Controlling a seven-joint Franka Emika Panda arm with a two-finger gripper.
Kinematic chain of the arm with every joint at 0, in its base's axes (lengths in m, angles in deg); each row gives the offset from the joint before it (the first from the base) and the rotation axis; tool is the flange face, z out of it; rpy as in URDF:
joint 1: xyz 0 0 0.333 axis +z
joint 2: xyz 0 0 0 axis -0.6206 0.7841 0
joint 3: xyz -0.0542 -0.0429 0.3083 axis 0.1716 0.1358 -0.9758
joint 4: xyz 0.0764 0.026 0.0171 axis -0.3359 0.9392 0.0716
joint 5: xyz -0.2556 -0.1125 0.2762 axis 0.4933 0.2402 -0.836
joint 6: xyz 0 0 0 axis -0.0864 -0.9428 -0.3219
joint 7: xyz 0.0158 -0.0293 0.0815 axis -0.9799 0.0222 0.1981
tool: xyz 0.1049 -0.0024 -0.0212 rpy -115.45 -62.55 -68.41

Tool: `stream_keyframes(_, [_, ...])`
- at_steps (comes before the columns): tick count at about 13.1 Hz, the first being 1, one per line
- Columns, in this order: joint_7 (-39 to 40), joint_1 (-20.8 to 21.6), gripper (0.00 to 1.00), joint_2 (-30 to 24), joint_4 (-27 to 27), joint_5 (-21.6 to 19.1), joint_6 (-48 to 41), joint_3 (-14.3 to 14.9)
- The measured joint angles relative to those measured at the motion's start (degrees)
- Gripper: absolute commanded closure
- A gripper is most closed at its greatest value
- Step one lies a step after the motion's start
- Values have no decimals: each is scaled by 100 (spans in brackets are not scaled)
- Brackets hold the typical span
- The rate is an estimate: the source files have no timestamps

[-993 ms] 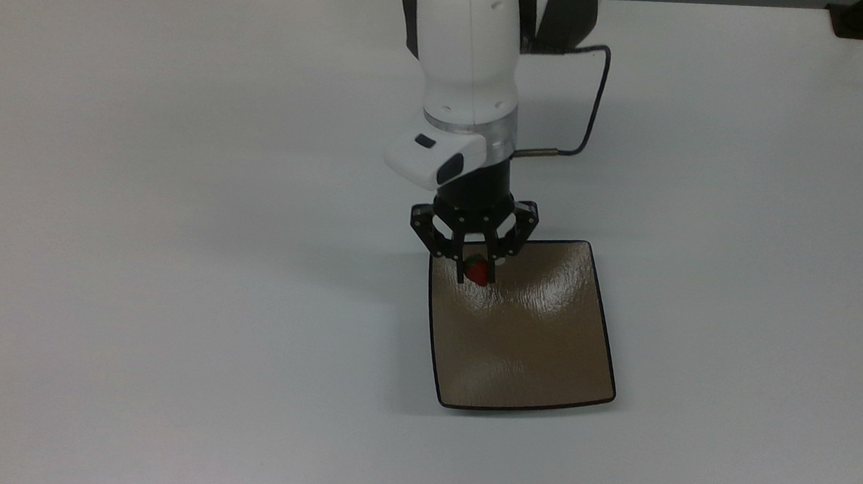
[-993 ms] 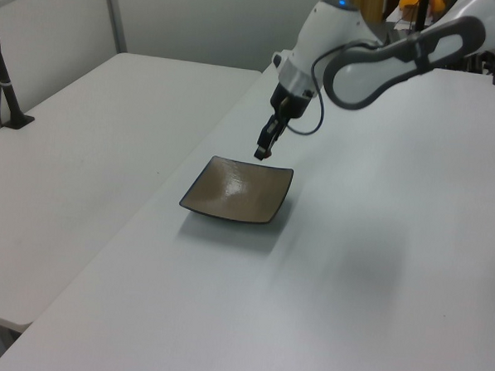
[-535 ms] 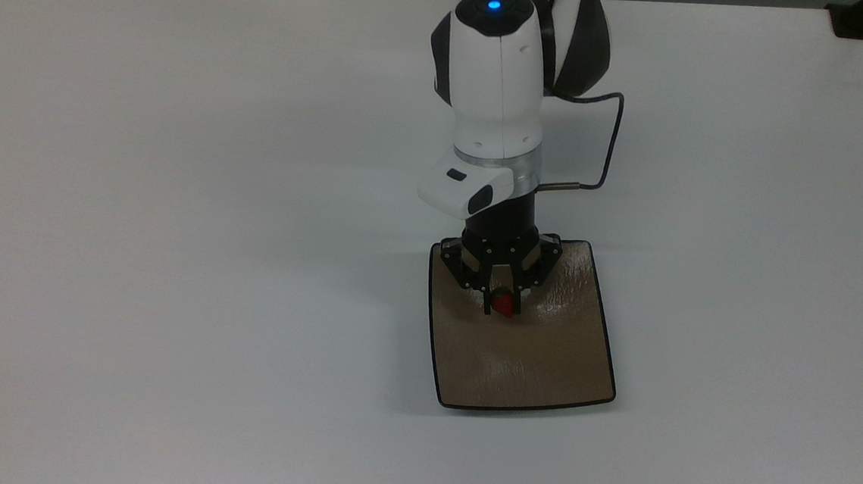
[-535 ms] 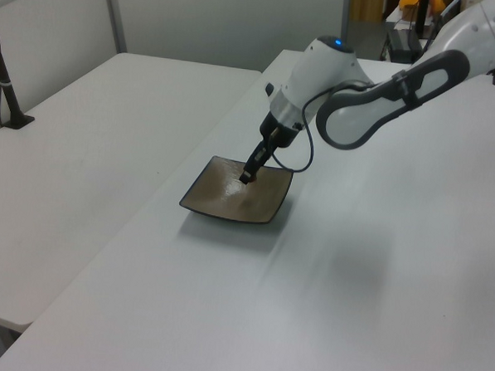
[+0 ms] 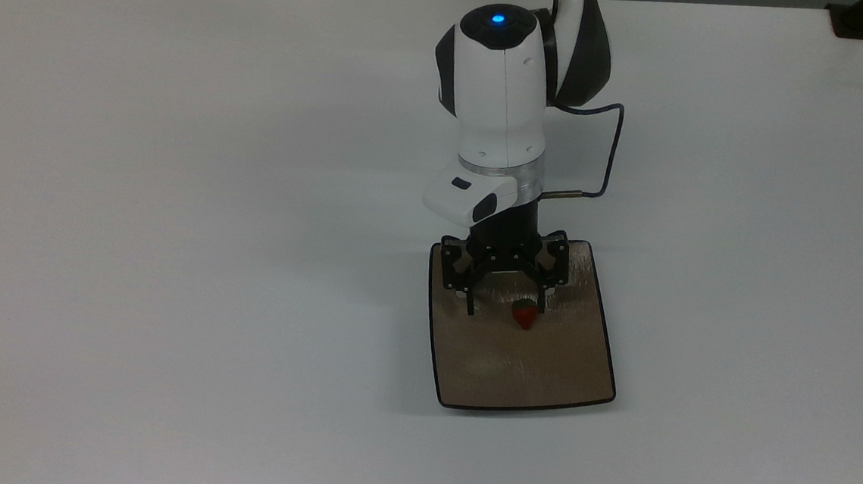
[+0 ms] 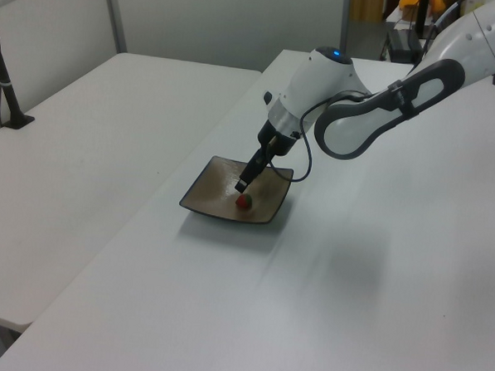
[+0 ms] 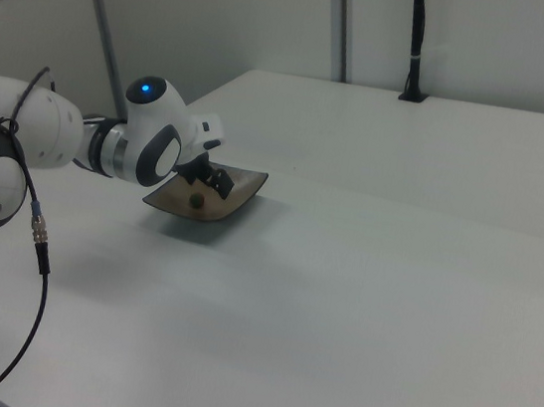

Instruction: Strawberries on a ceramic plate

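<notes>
Here the white table (image 5: 172, 254) carries the square tan-brown ceramic plate (image 5: 536, 371), the Franka arm (image 5: 499, 95) reaching over it. Its gripper (image 5: 505, 308) hangs low above the plate, fingers spread apart, the small red strawberry (image 5: 523, 316) lying on the plate beside one fingertip.

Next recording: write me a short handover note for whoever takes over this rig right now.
Gripper: open, low over the plate, holding nothing.
Small red strawberry with a green cap: lying on the square glossy tan-brown ceramic plate with a black rim, beside the finger on the top view's right.
Plate: on the white table.
Done: strawberry is on the plate.
Left: lift the arm away without knocking the strawberry.
</notes>
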State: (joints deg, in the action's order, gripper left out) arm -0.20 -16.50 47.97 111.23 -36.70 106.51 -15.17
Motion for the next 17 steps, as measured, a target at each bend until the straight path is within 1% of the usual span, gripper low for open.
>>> stream_keyframes(2, [0, 0, 0, -22, -28, 0, 1, -1])
stream_keyframes(4, [0, -3, 0, -155, -16, 0, -42, -1])
stream_keyframes(5, [0, -22, 0, -332, -2, 1, -344, 0])
stream_keyframes(8, [0, -172, 0, -1022, 1, 2, -1965, 9])
stream_keyframes(9, [0, -257, 0, -1384, 4, 2, -2715, 35])
stream_keyframes(10, [0, -312, 0, -1613, 11, 5, -3172, 58])
stream_keyframes(11, [0, -414, 0, -1939, 15, 24, -3863, 90])
stream_keyframes(13, [1, -551, 0, -2412, 21, 120, -4810, 164])
stream_keyframes(14, [1, -580, 0, -2576, 24, 172, -5119, 187])
stream_keyframes(17, [-120, -618, 0, -3047, 40, 527, -6200, 222])
